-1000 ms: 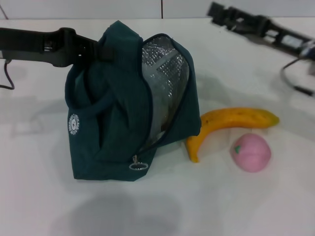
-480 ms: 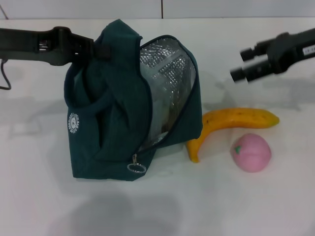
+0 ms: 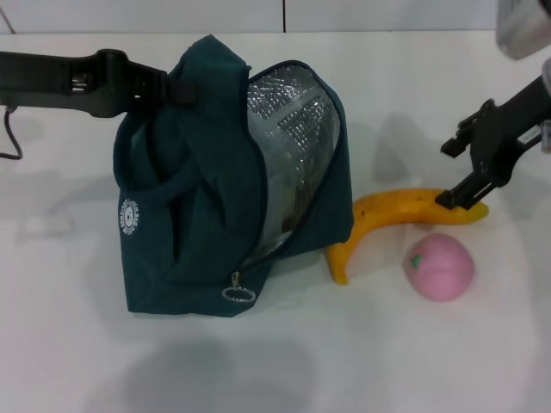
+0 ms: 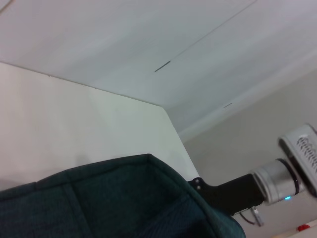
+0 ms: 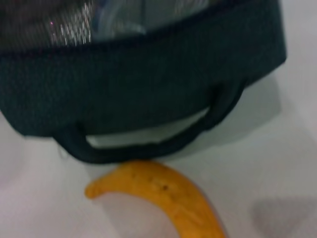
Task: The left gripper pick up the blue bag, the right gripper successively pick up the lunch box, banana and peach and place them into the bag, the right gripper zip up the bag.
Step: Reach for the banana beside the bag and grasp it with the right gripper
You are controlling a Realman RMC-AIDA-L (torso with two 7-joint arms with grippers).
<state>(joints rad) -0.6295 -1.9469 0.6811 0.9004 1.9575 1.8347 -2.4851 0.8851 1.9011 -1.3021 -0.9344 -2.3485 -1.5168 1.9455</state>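
One claw, the right claw (image 3: pixel 454 175), has dropped, spread, onto the banana (image 3: pixel 405 217); left claw (image 3: pixel 164 86) pinches the blue bag (image 3: pixel 198 215).

The blue bag (image 3: pixel 232 185) stood upright on the desk (image 3: pixel 387 361), a dark teal fabric bag with its mouth gaping toward my right side, the silver foil lining showing inside. A white round logo sat low on its left face, and a metal ring zip pull hung near its bottom front edge. My left gripper (image 3: pixel 159 86) held it at its top left corner. The banana (image 3: pixel 405 215), yellow and curved with faint brown flecks, lay on the desk just right of the bag, its near tip close to the bag's base. The peach (image 3: pixel 440 266), pink and round with a small green mark, lay just in front of the banana's far end.
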